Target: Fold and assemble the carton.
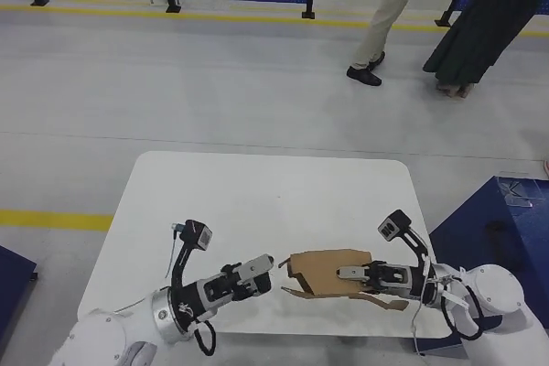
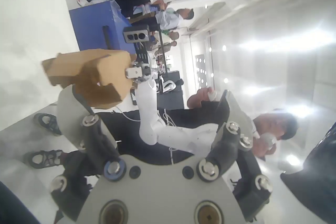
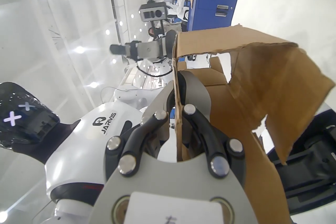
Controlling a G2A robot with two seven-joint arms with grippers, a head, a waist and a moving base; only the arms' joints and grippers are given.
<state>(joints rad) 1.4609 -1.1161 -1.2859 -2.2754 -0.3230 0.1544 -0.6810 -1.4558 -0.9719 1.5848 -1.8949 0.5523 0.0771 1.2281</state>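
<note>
Assembly mid-fold: half-formed brown cardboard carton hangs at the near right of the white bench, one wall clamped in the right arm's jaws, the left arm's jaws gaping open beside its left end, likely next to press a loose flap.

The carton in the right tool is matt brown cardboard with rough torn edges. The tool's fingers are smooth grey metal, its links black plastic; the desk below is smooth white.
</note>
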